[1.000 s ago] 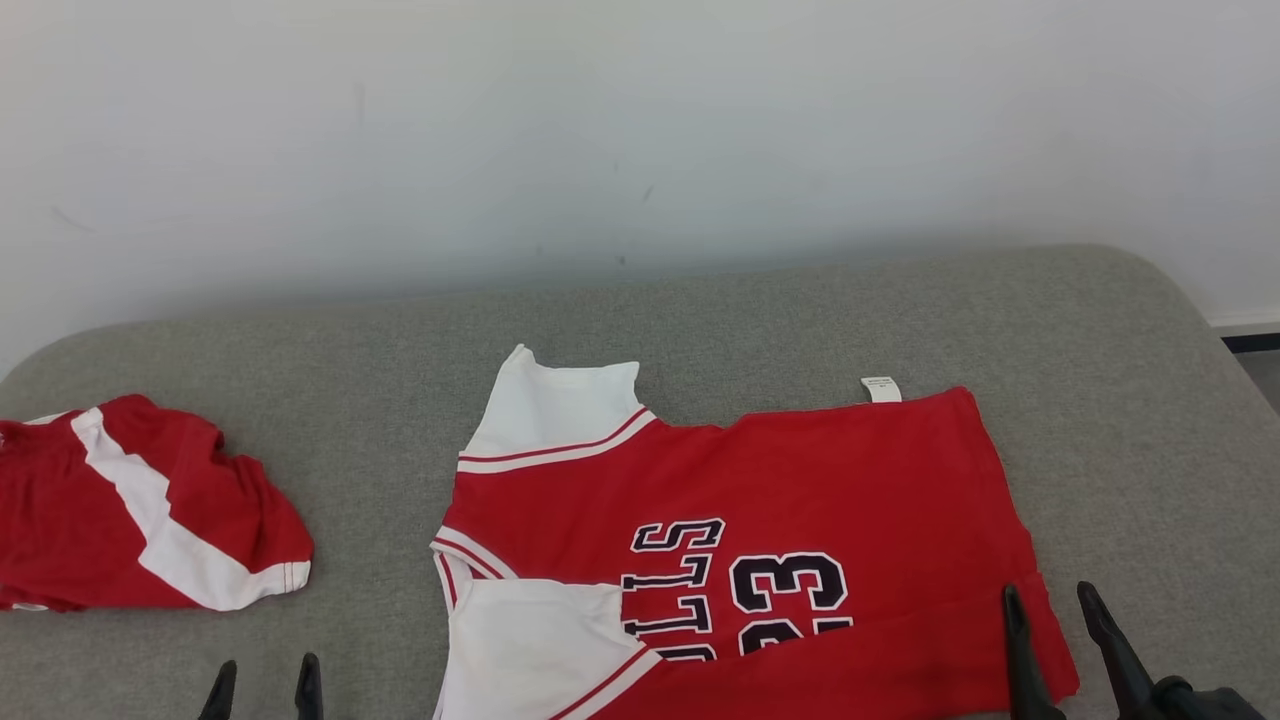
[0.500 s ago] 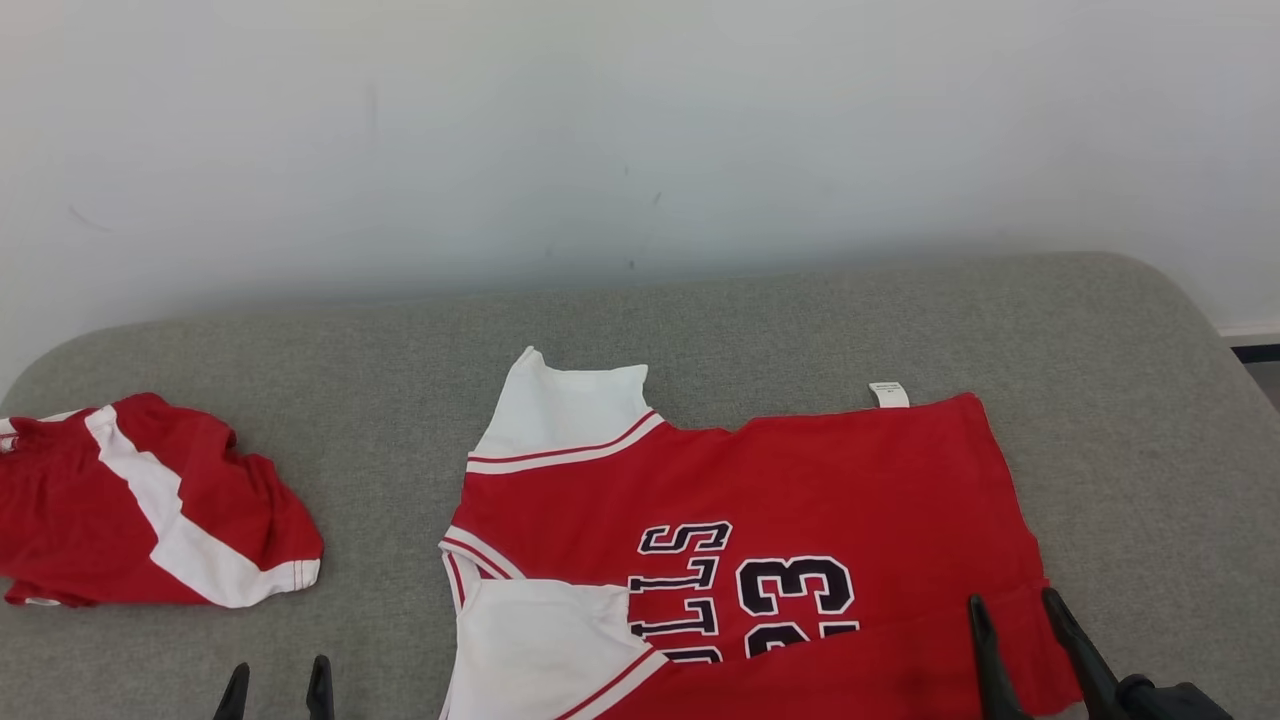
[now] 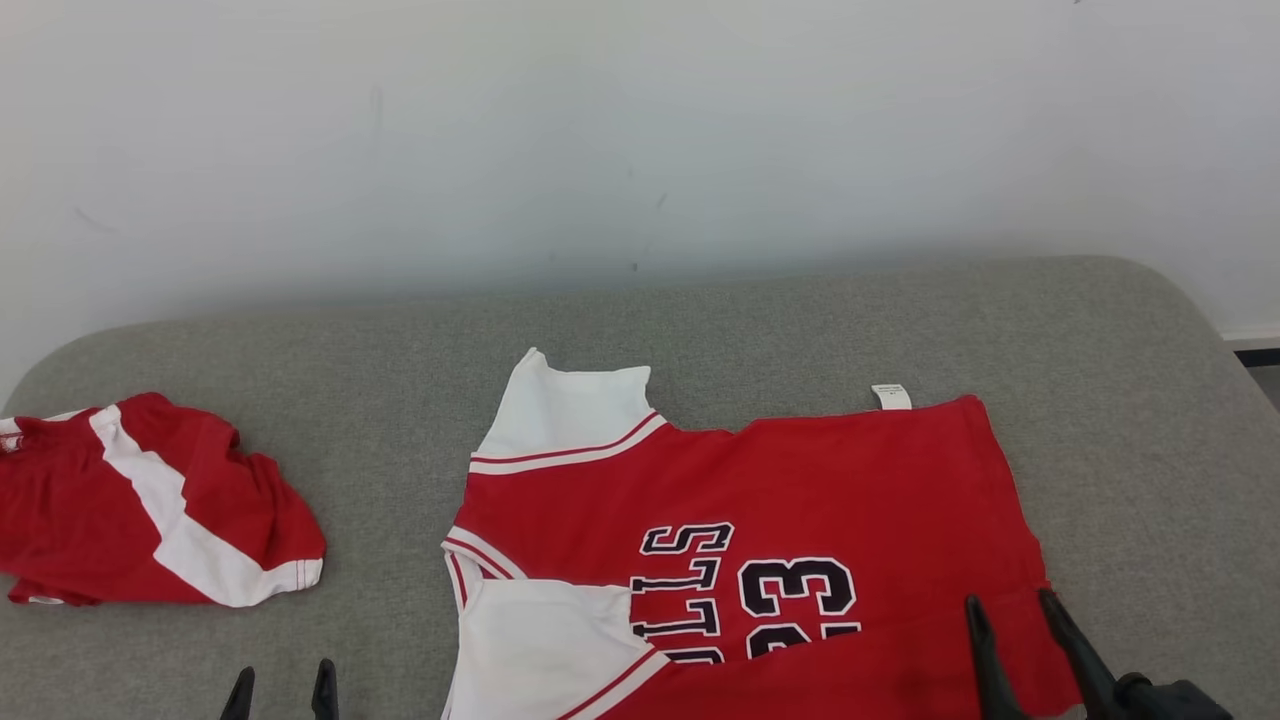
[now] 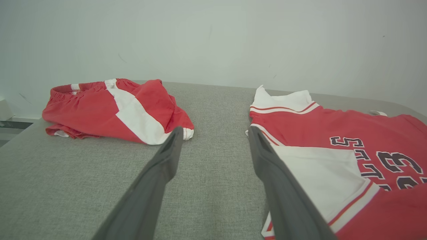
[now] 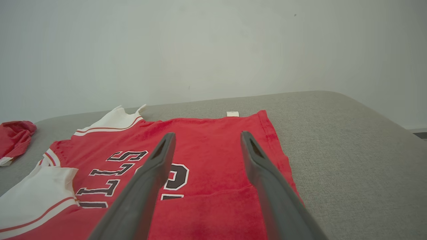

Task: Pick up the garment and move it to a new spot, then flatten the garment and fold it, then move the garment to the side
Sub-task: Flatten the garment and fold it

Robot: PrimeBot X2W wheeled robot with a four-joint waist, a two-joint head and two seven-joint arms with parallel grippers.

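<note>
The garment [image 3: 760, 500] is a red jersey with white sleeves and dark lettering, spread on the grey cushion with its near edge folded over; it also lies in the left wrist view [image 4: 333, 133] and the right wrist view [image 5: 206, 140]. My right gripper [image 3: 1008, 612] hovers open over its lower right hem, and its dark fingers [image 5: 156, 166] sit to the right of the printed number. My left gripper [image 3: 284, 682] is open at the bottom left, over bare cushion between the jersey and the shorts, holding nothing.
Crumpled red-and-white shorts [image 3: 140, 500] lie at the left edge of the grey cushion [image 3: 800, 320], seen also in the left wrist view [image 4: 113, 110]. A pale wall rises right behind. The cushion's rounded right corner drops off at the far right.
The head camera has tipped slightly, shifting the scene down-right. My right gripper has moved a little left over the jersey's hem. The left gripper and both garments are unchanged.
</note>
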